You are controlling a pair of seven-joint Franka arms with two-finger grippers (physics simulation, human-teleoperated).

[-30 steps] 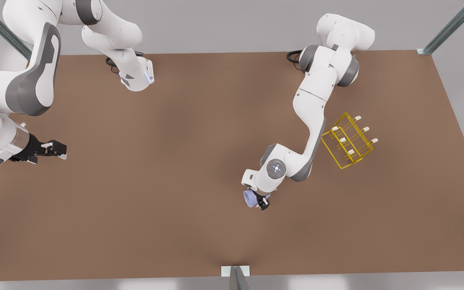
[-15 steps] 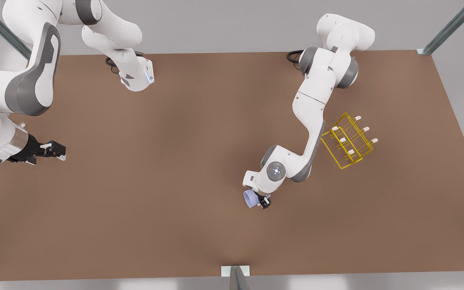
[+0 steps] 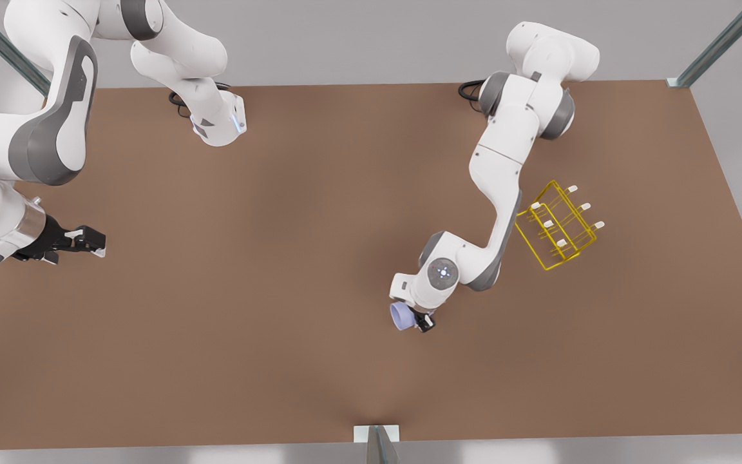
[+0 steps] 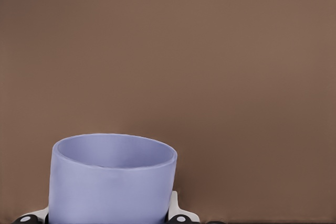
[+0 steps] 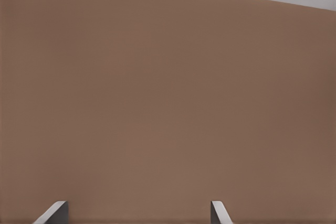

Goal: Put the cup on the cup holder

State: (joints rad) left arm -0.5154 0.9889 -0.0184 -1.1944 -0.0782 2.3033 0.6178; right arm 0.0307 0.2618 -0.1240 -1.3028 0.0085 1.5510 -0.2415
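Left gripper (image 3: 417, 320): clamped on the cup (image 3: 401, 316), raised slightly versus a second ago.
Cup holder (image 3: 556, 225): well apart, toward front view's right.
Right gripper (image 3: 81, 241): fingers spread, waiting.
Implication: lift under way, carry pending.

Count on the brown table (image 3: 281, 322): one lavender-blue cup (image 3: 400, 317); one yellow wire cup holder (image 3: 554, 225) near the right edge, with six white-tipped pegs visible; two white arms, each with one gripper.
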